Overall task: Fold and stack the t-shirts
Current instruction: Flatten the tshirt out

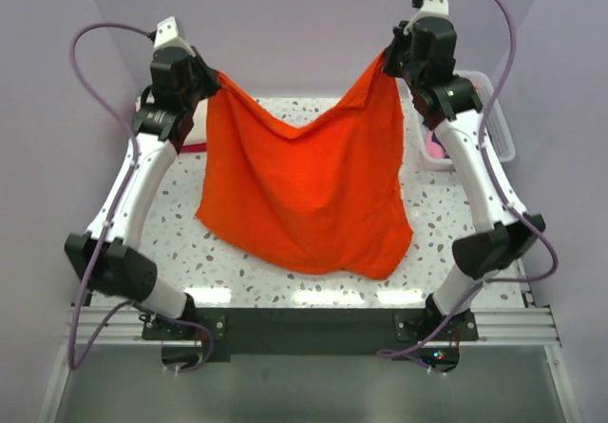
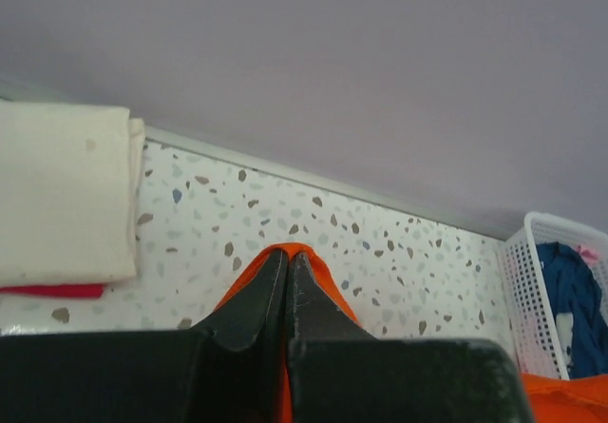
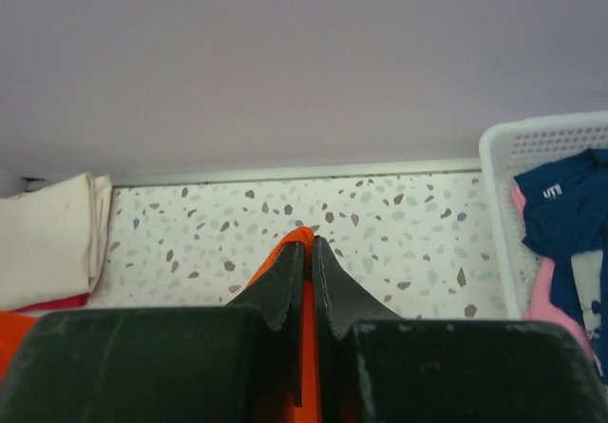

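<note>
Left end effector [image 1: 217,81] is raised above the worktop [image 1: 176,223] and clenched on one top corner of the orange t-shirt [image 1: 304,185]. Right end effector [image 1: 388,64] is likewise raised and clenched on the other top corner. The shirt hangs spread between the two. Its top edge sags in a V midway between them. The lower hem drapes onto the worktop below them, on the arm-base side.

Left wrist view: jaws pressed together, orange cloth pinched at the tips and showing just beside them on the right. Ahead and left of this end effector a folded cream t-shirt [image 2: 62,190] lies on top of a red t-shirt [image 2: 52,291], of which only a thin red strip shows underneath. Ahead and right of it is a white lattice basket [image 2: 532,290] with a navy t-shirt [image 2: 570,280] inside.

Right wrist view: jaws shut tight, orange fabric at the tips and in the slit between them. The basket sits to the right of this end effector. It holds the navy shirt, which has small white lettering, plus a pink item [image 3: 541,290]; can't tell what that is. The cream stack is well apart to the left, by the back wall.
</note>
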